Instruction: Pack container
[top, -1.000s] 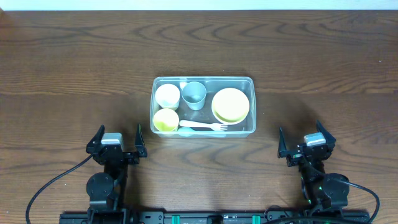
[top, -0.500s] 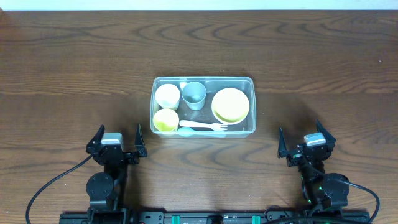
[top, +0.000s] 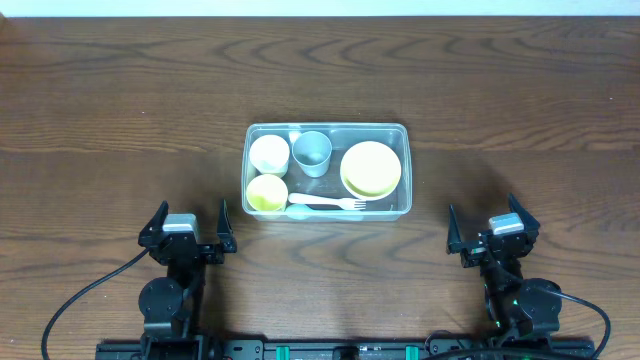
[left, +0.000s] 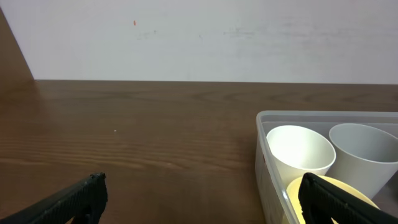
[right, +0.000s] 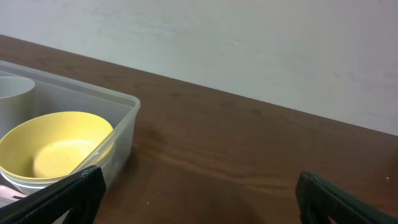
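The clear plastic container (top: 405, 170) sits mid-table. Inside it are a white cup (top: 269, 153), a grey cup (top: 312, 153), a small yellow cup (top: 267, 193), stacked yellow bowls (top: 370, 168) and a white fork (top: 325, 205). My left gripper (top: 188, 227) is open and empty at the near left, apart from the container. My right gripper (top: 492, 227) is open and empty at the near right. The left wrist view shows the container's rim (left: 323, 116) with the white cup (left: 300, 149) and grey cup (left: 364, 149). The right wrist view shows the container's corner (right: 121, 134) and a yellow bowl (right: 59, 143).
The wooden table (top: 120, 110) spreads around the container. A pale wall (left: 199, 37) stands behind the table's far edge. Black cables (top: 70, 305) run from the arm bases at the near edge.
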